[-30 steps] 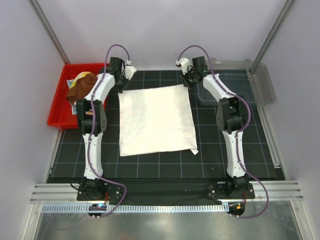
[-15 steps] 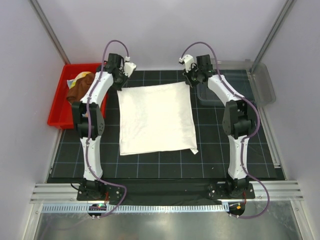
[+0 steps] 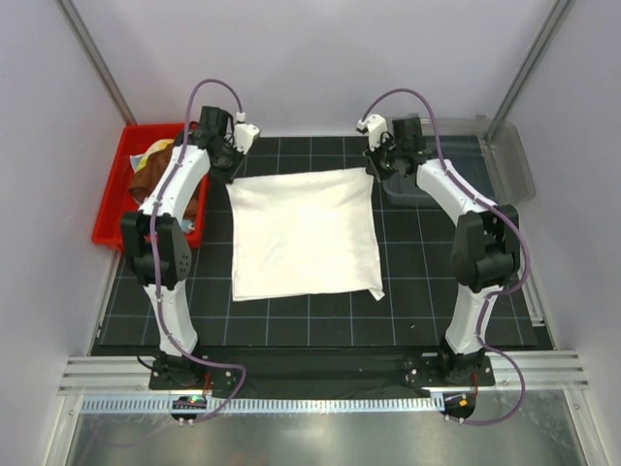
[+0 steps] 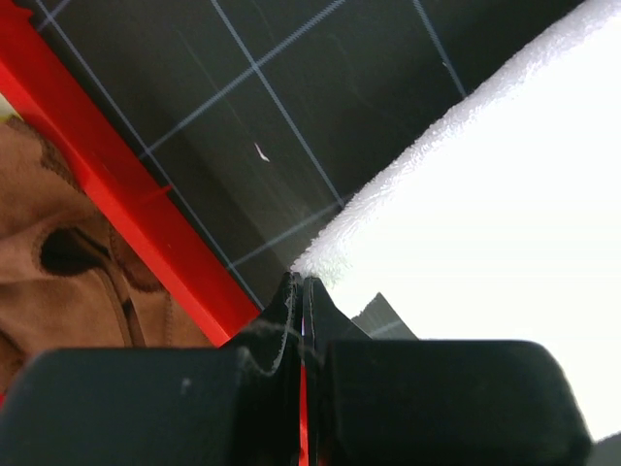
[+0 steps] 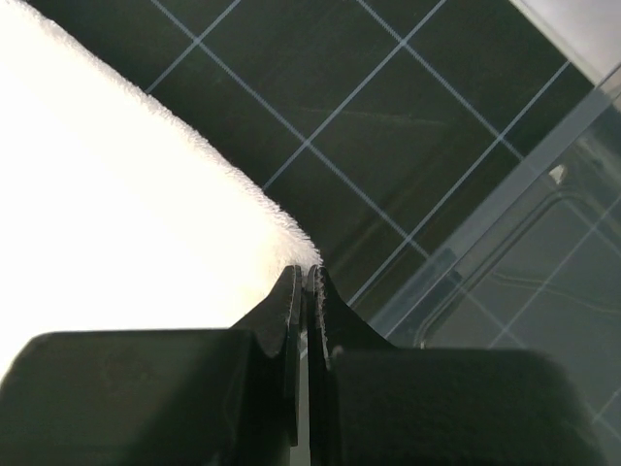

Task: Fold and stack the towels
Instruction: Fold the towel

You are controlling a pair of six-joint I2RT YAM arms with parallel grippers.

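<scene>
**White towel pinched at both far corners**

Far edge lifted off the black gridded mat [image 3: 408, 311], near part still lying on it: large plain white terry-cloth towel [image 3: 303, 233], running from both claws back toward the arm bases. Judged soft, limp and light, with a grippy nap. It will sag between holds, so the corners are the best purchase. Red plastic bin [image 3: 112, 233] sits just outboard of the left gripper [image 4: 301, 283] and holds a crumpled rust-brown cloth towel [image 4: 58, 252]. Left gripper and right gripper [image 5: 303, 275] are each clamped on a far corner.

The white towel [image 4: 505, 194] is fuzzy terry cloth (nubbly at its edge), the red bin [image 4: 146, 228] glossy plastic.
</scene>
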